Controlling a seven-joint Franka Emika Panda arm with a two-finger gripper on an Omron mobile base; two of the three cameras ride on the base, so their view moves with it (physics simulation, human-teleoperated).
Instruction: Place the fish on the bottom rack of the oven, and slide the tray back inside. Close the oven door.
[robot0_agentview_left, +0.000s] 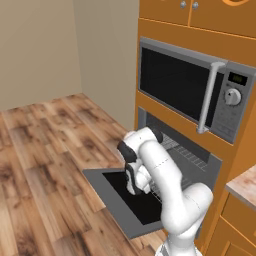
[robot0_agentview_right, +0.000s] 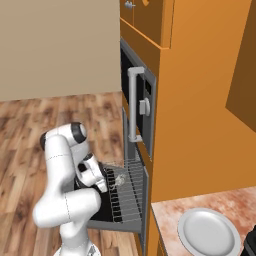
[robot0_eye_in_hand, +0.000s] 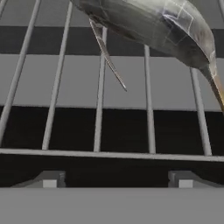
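Fingertips of the gripper (robot0_eye_in_hand: 117, 183) are standing wide, gripping nothing; fish (robot0_eye_in_hand: 153, 26) is lying on the pulled-out bottom rack (robot0_agentview_right: 129, 192), likely released for sliding in.

A: What was hidden in the left base view?
B: The arm (robot0_agentview_left: 170, 195) covered the gripper and much of the bottom rack (robot0_agentview_left: 187, 156). The picture's edge cut off the microwave (robot0_agentview_left: 195, 90) on the right.

A: And in the right base view?
B: The fish (robot0_agentview_right: 120, 180) was a small pale blur on the rack, its shape too small to read. The lower edge clipped the round white plate (robot0_agentview_right: 209, 233).

A: What about the hand view?
B: The fish ran off the top and right edges, so only part of its body showed. The fingertips (robot0_eye_in_hand: 49, 179) barely showed as two small grey shapes at the bottom.
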